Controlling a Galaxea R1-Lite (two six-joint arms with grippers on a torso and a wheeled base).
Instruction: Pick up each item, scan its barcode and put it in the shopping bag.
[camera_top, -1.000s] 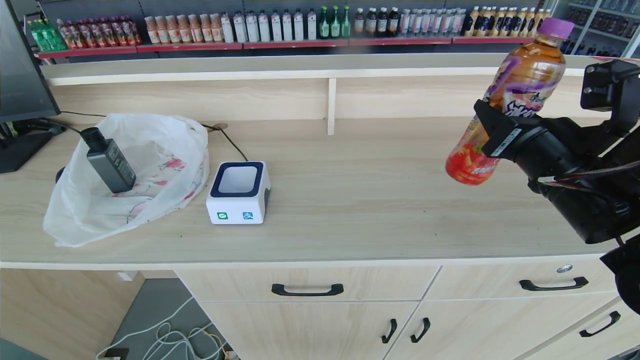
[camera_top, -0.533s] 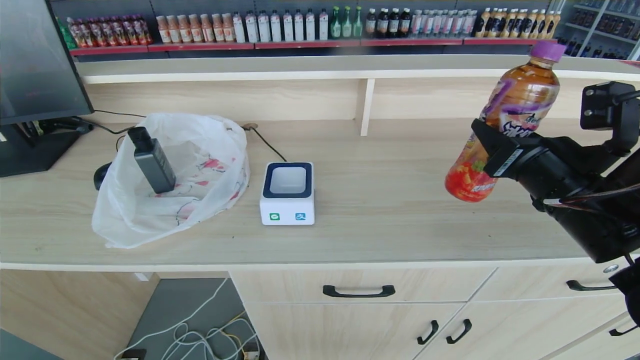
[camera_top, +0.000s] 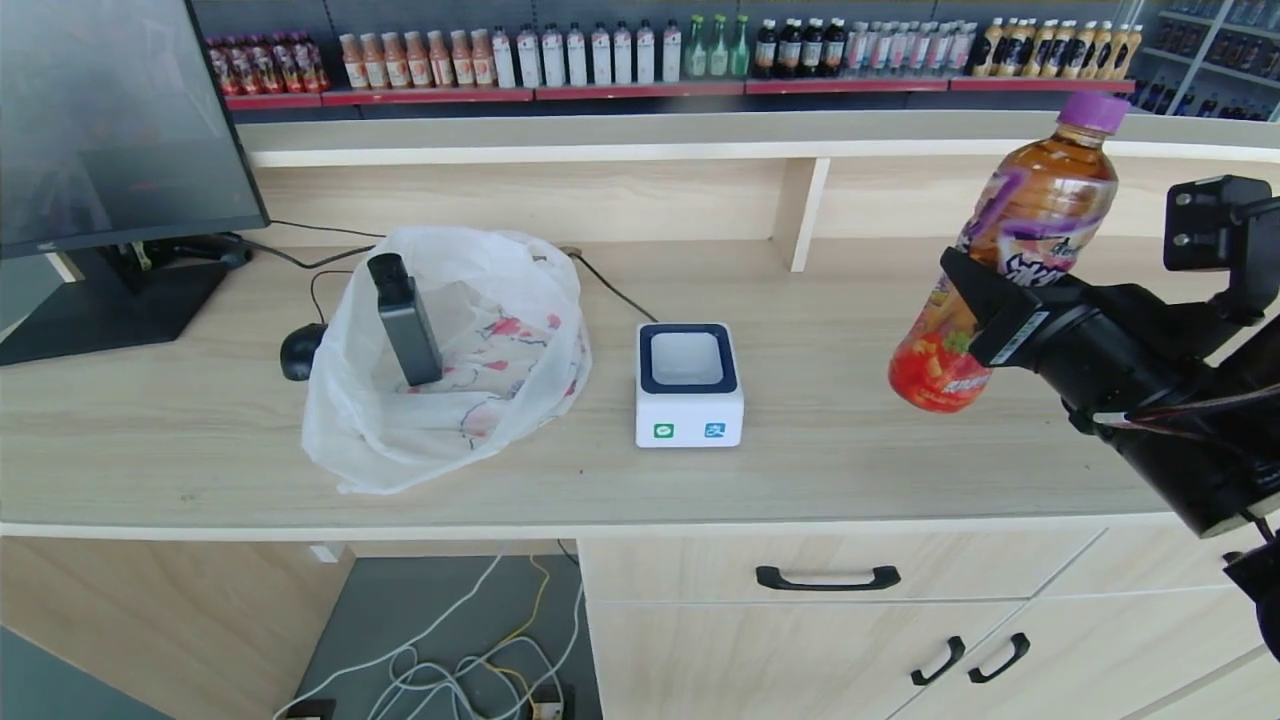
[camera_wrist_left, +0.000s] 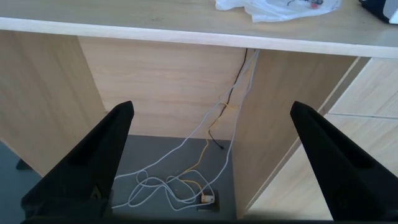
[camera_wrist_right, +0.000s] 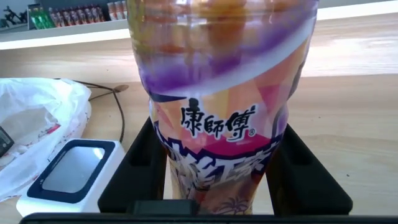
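Observation:
A bottle of amber drink with a purple cap is held tilted above the counter's right side, my right gripper shut on its middle. The right wrist view has the bottle close up between the black fingers. A white scanner box with a dark blue rim stands mid-counter, also in the right wrist view. Left of it lies the white shopping bag, open, with a dark grey bottle standing in it. My left gripper hangs open at about counter level, pointing at the floor cables.
A monitor on its stand sits at the counter's back left, a black mouse beside the bag. A raised ledge runs along the back, with drink shelves behind. Drawers lie under the counter; cables litter the floor.
The head camera has swung left, so the counter scene sits further right in the picture. The bottle in my right gripper keeps about the same place in view.

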